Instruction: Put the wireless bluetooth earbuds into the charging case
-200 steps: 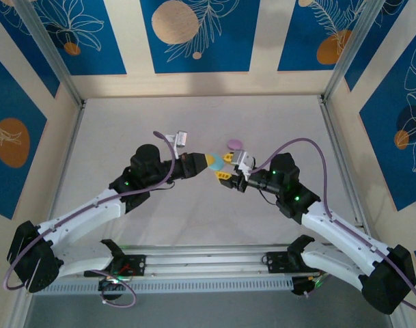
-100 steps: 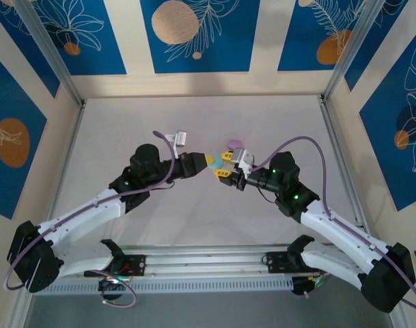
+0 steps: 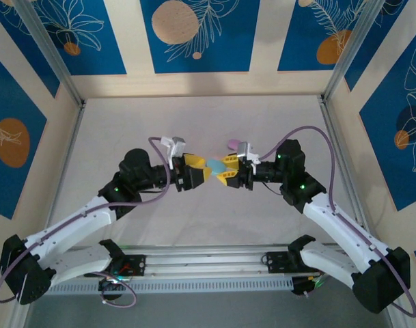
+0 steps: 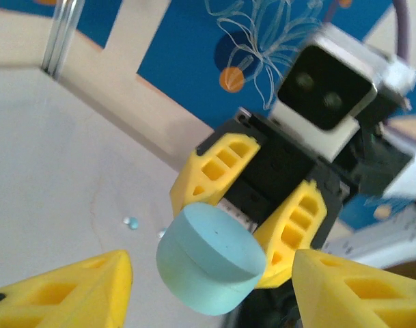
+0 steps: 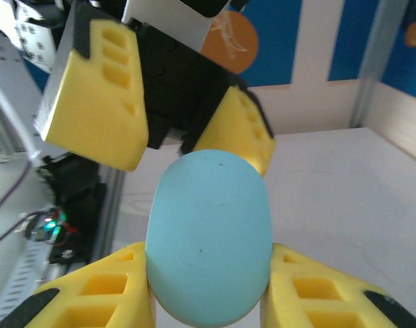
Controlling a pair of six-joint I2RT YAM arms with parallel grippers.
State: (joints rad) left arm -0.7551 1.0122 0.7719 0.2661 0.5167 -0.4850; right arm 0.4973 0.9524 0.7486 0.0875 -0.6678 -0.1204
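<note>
- Two tiny light blue earbuds (image 4: 130,222) lie on the table (image 3: 194,123), just beside each other, below and apart from the grippers.
- The light blue case (image 5: 208,236) is held off the table, shut along its seam; what is inside cannot be told.
- The right gripper (image 3: 225,171) clamps the case's sides between its yellow fingers (image 5: 91,294).
- The left gripper (image 3: 199,171) faces it with its fingers (image 4: 71,287) spread wide, one on each side of the case, touching nothing.
- A pink case (image 3: 232,145) lies on the table just beyond the right gripper.
- Broad bare table runs from there to the frame rails (image 3: 71,89) far, left and right.
</note>
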